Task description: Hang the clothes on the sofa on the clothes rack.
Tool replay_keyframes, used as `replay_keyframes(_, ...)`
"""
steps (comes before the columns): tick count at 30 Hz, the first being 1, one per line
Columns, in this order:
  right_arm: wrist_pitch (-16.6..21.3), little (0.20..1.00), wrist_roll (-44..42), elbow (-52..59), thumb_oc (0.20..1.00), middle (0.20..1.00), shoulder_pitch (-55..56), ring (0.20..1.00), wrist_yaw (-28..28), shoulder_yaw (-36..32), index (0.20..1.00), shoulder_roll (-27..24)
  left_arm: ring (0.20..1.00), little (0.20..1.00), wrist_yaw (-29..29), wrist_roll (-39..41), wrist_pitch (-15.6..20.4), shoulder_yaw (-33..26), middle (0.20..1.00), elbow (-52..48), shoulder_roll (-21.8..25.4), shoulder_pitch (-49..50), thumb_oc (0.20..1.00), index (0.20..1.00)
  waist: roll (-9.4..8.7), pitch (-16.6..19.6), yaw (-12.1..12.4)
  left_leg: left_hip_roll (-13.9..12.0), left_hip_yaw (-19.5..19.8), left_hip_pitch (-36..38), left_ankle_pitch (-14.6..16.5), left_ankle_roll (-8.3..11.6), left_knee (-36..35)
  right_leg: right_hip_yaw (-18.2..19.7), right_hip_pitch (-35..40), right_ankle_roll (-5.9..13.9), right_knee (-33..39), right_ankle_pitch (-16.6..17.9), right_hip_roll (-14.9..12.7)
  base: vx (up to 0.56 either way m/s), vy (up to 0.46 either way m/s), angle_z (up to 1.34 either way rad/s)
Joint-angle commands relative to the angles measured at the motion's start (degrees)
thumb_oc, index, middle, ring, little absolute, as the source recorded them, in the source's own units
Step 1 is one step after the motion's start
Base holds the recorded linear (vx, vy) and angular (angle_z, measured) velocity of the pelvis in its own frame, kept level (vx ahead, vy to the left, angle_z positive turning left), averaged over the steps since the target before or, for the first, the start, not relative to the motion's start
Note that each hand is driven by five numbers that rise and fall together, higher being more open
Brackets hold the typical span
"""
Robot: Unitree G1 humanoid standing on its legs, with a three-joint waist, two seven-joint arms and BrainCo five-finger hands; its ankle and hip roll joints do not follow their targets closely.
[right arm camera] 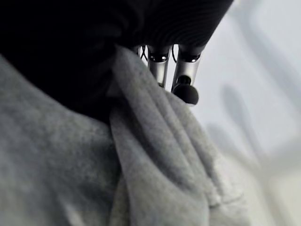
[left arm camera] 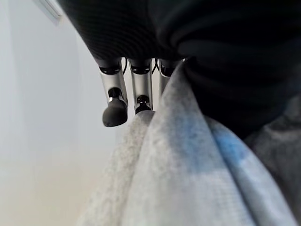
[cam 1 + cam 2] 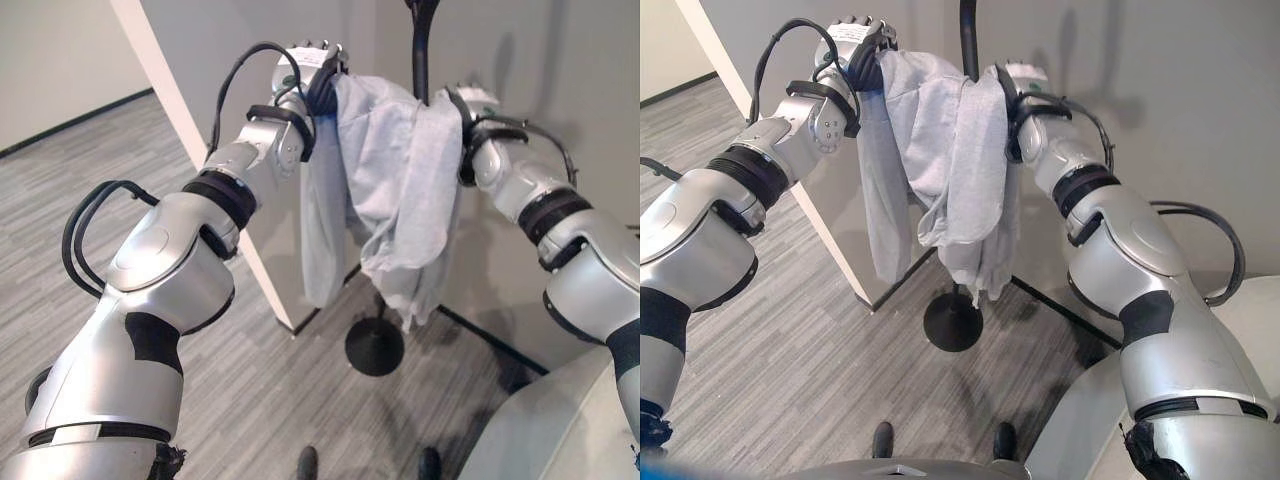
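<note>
No readable print. Both arms raised; left hand (image 3: 318, 62) and right hand (image 3: 1012, 82) fingers pinching grey garment (image 3: 395, 190) at rack pole (image 3: 420, 55).

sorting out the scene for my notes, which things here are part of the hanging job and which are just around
Part of the job:
- light grey fabric garment, held up between both hands
- black metal clothes rack pole with its round black base
- left hand, gripping the cloth
- right hand, gripping the cloth

Just around:
- white wall panel
- pale grey sofa corner
- grey wood-pattern floor
</note>
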State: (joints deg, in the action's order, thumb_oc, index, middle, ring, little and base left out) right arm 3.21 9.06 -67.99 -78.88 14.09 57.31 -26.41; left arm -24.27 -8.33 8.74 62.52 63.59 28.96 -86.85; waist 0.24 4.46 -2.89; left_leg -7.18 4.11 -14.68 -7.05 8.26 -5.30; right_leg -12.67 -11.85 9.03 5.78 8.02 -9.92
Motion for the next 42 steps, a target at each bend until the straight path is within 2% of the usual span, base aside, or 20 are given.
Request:
replay_keyframes(1, 0.2, 0.2, 3.7, -5.0, 0.2, 0.2, -3.6, 0.2, -0.7, 0.5, 0.2, -1.0, 0.2, 0.2, -0.8, -2.9, -0.4, -2.5, 0.2, 7.2, -0.4, -7.3, 0.2, 0.2, 1.36, -3.6, 1.9, 4.4, -1.6, 1.5, 1.4, -1.02, 0.3, 3.4, -1.6, 5.78, -0.8, -1.8, -0.8, -0.05, 0.0, -0.01)
replay_keyframes(10, 0.6, 0.2, 5.6, -5.5, 0.2, 0.2, 0.5, 0.2, -2.0, -0.3, 0.2, 1.4, 0.2, 0.2, 1.2, -5.1, -0.4, -4.0, 0.2, 7.6, -1.8, -2.9, 0.2, 0.2, 1.59, -4.8, 1.3, 4.4, -2.0, 1.0, 1.2, -1.31, 0.3, 4.1, -2.4, 5.57, -0.8, -1.4, -0.8, -0.02, 0.003, -0.01)
replay_keyframes(41, 0.7, 0.2, 4.1, -4.8, 0.2, 0.2, 1.1, 0.2, -2.3, -2.5, 0.2, -1.1, 0.2, 0.2, 6.3, -2.7, 0.5, -9.2, 0.2, 7.0, -1.0, 6.5, 0.2, 0.2, 0.12, -4.8, 1.5, 3.8, -2.8, 2.5, 1.4, -1.41, 0.3, 4.0, -1.3, 5.36, -0.8, -1.7, -0.7, 0.0, 0.0, 0.0)
replay_keyframes(42, 0.7, 0.539, 3.8, -4.4, 0.539, 0.539, 1.0, 0.539, -2.1, -2.9, 0.539, -1.1, 0.878, 0.878, 6.6, -2.2, 0.6, -9.5, 0.878, 6.9, -0.9, 6.9, 0.878, 0.878, -0.02, -4.8, 1.5, 3.8, -2.8, 2.5, 1.5, -1.42, 0.3, 4.0, -1.2, 5.35, -0.8, -1.7, -0.7, 0.0, 0.0, 0.0)
